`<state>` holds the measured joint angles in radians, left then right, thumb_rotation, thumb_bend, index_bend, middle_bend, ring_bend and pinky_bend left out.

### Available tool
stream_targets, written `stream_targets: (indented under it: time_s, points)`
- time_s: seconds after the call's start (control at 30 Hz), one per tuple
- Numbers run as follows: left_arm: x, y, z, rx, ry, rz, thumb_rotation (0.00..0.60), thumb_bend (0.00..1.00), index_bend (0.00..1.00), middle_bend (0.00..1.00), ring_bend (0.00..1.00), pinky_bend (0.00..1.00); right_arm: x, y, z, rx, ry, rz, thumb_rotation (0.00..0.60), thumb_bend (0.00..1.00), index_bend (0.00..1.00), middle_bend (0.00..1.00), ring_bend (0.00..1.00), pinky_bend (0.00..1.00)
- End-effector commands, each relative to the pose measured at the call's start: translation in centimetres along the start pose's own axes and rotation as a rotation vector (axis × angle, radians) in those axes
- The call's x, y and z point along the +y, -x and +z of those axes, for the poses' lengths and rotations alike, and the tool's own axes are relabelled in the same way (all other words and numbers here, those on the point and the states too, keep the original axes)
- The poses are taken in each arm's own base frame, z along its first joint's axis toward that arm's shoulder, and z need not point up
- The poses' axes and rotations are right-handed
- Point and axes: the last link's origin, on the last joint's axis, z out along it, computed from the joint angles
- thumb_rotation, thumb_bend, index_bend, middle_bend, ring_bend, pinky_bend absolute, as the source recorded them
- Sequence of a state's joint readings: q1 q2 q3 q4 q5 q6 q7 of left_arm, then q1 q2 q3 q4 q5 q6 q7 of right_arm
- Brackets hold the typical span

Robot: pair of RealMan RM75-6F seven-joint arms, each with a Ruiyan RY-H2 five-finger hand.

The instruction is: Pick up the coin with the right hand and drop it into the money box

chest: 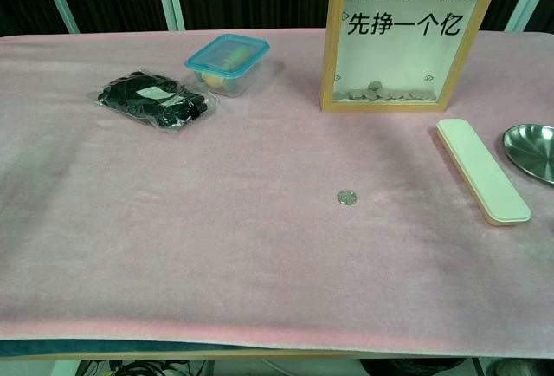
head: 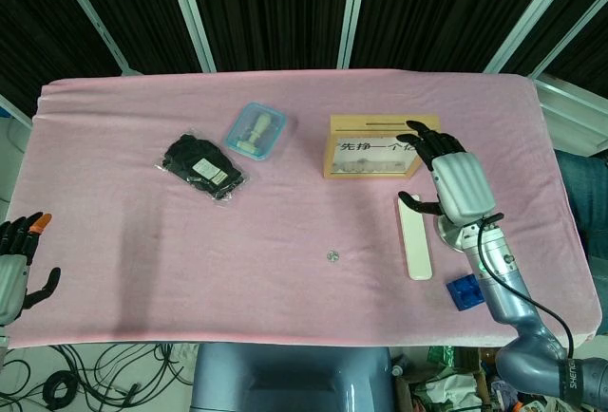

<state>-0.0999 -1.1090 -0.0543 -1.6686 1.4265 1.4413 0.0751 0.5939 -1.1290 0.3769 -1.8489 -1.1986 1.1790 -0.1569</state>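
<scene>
**Hovering by the box, coin lying free on the cloth**

Hanging over the table's right side, the right hand [head: 456, 177] shows its back to the head camera, fingers loosely spread and pointing away from the robot, nothing held. Its fingertips sit just over the near right corner of the money box [head: 375, 146], so it is parked by the drop-off, not the pickup. The chest view does not catch it at all.

And the coin [head: 332, 256]? It lies flat and alone on the pink tablecloth [head: 142, 270], off to the hand's left and back toward the robot, behind the wrist rather than ahead of the fingers. A round disc, so no long axis to line up with; any approach angle serves. Between hand and coin lies the white case [head: 413, 236], just beside the wrist, long axis running front to back. That looks like the one thing to clear on the way across.

The left hand [head: 17, 262] hovers at the far left edge, fingers apart, empty, and well apart from the coin. The right hand is clearly nearer.

My read: the grasp is not yet begun, and the next move calls for pulling back and sweeping left.
</scene>
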Motion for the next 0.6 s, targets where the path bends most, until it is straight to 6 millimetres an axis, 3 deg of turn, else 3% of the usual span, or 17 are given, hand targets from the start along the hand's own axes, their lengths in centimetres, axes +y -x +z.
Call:
stream_targets:
  time_s: [0.03, 0.6]
  points:
    - [0.0, 0.0, 0.0, -0.001, 0.001, 0.001, 0.600, 0.40, 0.09, 0.05, 0.03, 0.00, 0.1, -0.2, 0.1, 0.002, 0.001, -0.003, 0.600, 0.12, 0.21, 0.08, 0.18, 0.19]
    - [0.2, 0.1, 0.0, -0.004, 0.005, 0.008, 0.600, 0.40, 0.09, 0.05, 0.03, 0.00, 0.2, 1.2, -0.8, -0.025, 0.002, -0.030, 0.600, 0.12, 0.21, 0.09, 0.21, 0.19]
